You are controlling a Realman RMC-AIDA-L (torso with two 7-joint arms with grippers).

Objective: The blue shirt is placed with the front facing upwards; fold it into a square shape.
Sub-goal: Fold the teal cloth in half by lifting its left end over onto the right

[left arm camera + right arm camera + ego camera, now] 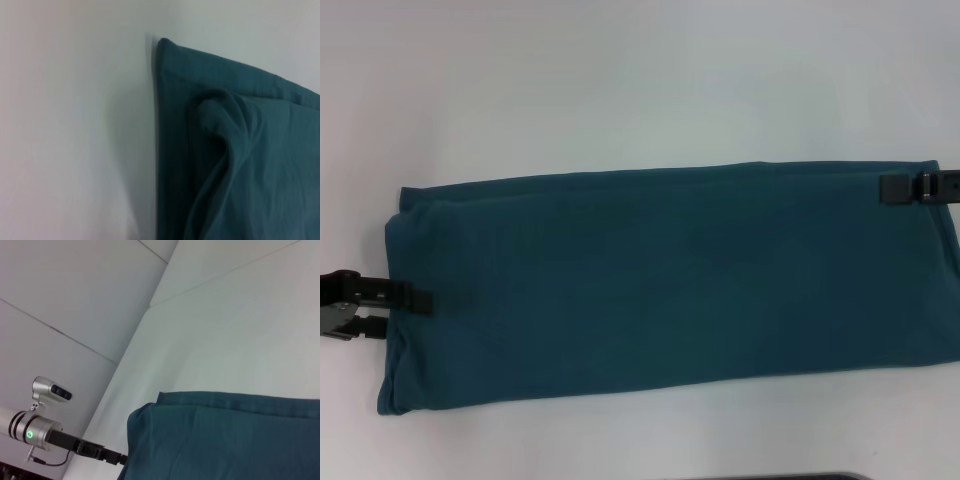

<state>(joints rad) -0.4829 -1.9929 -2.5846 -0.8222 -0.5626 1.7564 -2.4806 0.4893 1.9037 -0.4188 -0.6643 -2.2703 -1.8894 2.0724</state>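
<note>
The shirt (660, 285) lies on the table (620, 90) as a long band. My left gripper (420, 300) is at its left edge, my right gripper (890, 188) above and near its far right corner — both are open and hold no cloth. Next, I judge, one end folds across — corners must stay aligned.

Soft, even overhead light washes the plain white bench (620, 80) in the head view, leaving almost no glare. The whole head picture is slightly soft. In the left wrist view the folded dark teal-blue cotton shirt (250, 165) throws a faint grey shadow beside its edge, and its folds look blurred. The right wrist view is brightest, with the bench pale and evenly lit.
</note>
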